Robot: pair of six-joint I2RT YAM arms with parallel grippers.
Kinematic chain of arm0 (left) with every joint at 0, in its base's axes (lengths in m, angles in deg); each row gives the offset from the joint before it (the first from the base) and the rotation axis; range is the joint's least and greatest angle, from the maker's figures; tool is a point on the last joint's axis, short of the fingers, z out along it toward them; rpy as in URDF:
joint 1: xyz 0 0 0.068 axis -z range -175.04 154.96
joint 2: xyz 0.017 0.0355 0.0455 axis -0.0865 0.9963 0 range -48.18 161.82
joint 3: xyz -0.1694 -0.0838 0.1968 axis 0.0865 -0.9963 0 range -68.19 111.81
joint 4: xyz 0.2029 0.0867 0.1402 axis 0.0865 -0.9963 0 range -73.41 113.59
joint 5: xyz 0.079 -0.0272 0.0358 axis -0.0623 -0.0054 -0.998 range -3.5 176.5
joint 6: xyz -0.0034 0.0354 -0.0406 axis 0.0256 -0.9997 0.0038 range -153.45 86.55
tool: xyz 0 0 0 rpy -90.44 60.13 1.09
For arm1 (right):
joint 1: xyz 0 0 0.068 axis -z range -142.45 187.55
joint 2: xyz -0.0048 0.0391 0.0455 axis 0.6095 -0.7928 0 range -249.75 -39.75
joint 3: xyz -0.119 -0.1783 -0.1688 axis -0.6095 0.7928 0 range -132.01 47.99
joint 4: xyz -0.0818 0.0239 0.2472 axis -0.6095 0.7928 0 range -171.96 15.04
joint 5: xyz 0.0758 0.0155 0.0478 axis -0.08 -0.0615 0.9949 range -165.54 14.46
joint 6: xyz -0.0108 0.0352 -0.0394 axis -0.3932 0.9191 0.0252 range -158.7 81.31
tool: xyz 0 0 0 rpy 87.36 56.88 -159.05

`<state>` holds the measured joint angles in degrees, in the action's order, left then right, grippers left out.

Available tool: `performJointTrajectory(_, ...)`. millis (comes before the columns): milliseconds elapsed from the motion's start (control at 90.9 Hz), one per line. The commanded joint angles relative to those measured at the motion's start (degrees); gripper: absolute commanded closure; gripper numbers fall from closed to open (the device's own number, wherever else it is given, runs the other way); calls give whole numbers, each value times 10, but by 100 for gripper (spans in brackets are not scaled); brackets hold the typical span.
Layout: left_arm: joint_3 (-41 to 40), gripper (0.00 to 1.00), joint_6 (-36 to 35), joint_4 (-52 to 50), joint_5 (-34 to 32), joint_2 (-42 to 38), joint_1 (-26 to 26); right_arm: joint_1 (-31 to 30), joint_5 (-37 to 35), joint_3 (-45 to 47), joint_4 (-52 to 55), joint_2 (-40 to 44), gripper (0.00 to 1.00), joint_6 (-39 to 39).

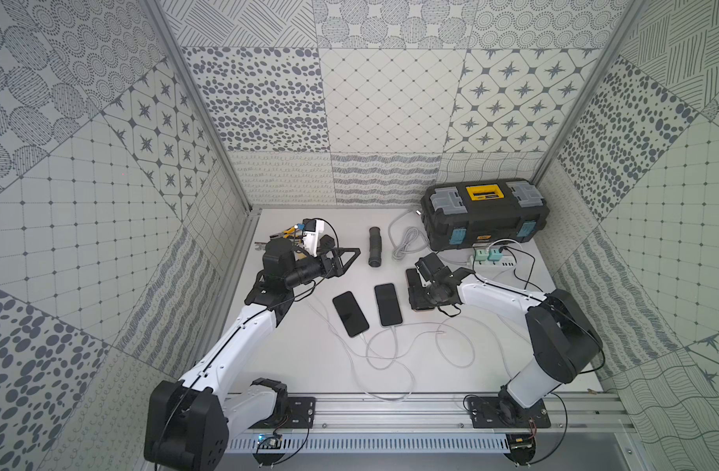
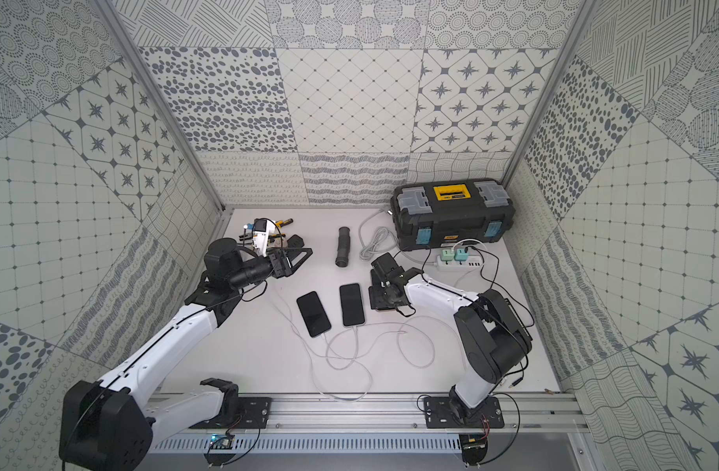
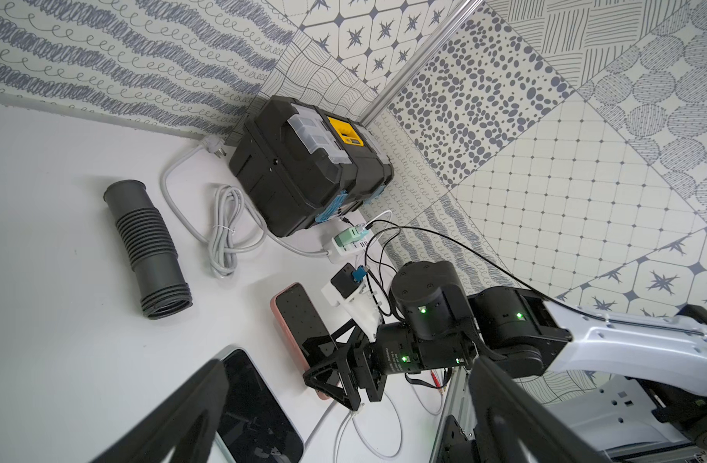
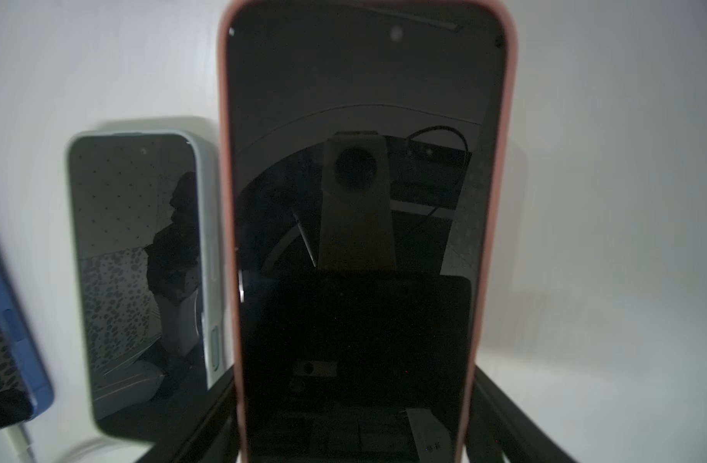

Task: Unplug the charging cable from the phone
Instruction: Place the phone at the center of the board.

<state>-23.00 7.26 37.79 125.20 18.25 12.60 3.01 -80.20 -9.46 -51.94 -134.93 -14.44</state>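
Left hand (image 1: 348, 262) hangs wide open and empty above the rear left of the surface (image 1: 284, 367), well apart from the phones. Further right lie a blue-cased phone (image 1: 350, 313) and a pale-cased phone (image 1: 388, 304), each with one of the white charging cables (image 1: 394, 328) at its near end. Rightmost, the pink-cased phone (image 4: 351, 180) is held up off the surface with the right hand (image 1: 421, 302) clamped across its long edges by the near end; whether a plug sits in it is hidden.
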Motion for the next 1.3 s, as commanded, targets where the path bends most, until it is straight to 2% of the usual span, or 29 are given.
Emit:
performJointTrajectory(0, -2, 2, -22, -3, -8, -5, -2, 4, -30, 0, -26, -14, 53, 19)
performJointTrajectory(407, 2, 2, -27, -14, -17, -1, -2, 6, -58, -2, -2, -45, 41, 48)
performJointTrajectory(506, 2, 2, -27, -16, -17, 1, -2, 6, -58, -4, 1, -42, 33, 48)
performJointTrajectory(649, 3, 2, -28, -17, -19, 2, -3, 3, -62, -14, 12, -27, 14, 49)
performJointTrajectory(792, 4, 2, -31, -22, -21, 3, -3, -5, -72, -30, 30, -17, 4, 52)
performJointTrajectory(1090, 4, 2, -33, -29, -29, 0, -3, -59, -99, -61, 50, 24, 3, 83)
performJointTrajectory(1288, 4, 2, -32, -30, -31, 3, -3, -117, -111, -93, 53, 11, 3, 111)
